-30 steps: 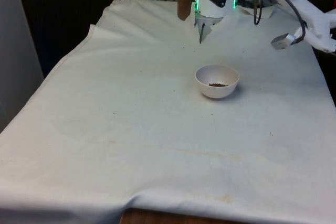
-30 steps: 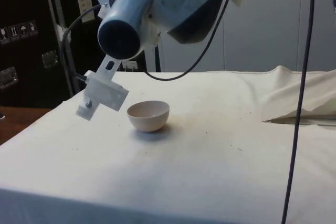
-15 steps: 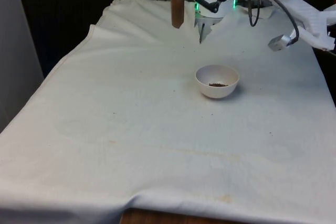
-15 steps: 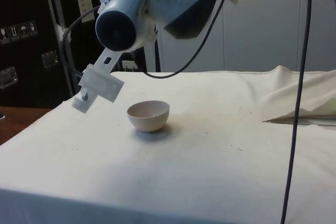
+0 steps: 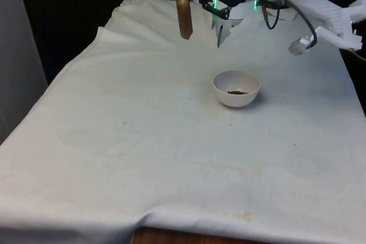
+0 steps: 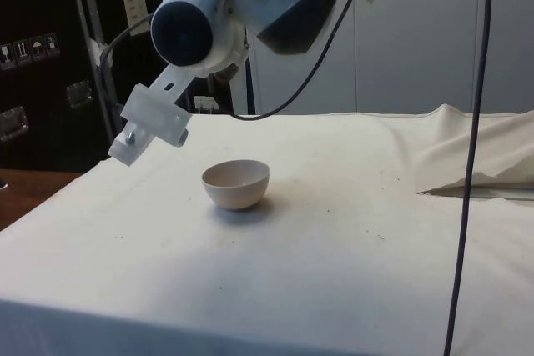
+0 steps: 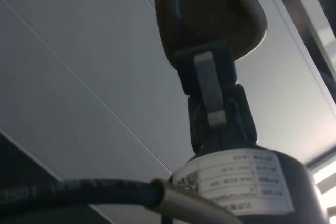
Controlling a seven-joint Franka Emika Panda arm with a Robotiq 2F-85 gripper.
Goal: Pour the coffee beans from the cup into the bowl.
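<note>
Cup (image 5: 184,15) farther left, lower.

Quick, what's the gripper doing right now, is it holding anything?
Gripper: closed on the brown cup, held in the air beyond the bowl.

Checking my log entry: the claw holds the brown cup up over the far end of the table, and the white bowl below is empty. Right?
Not quite. The claw does hold the brown cup over the far end, but the white bowl isn't empty: the front view shows coffee beans in it.
</note>
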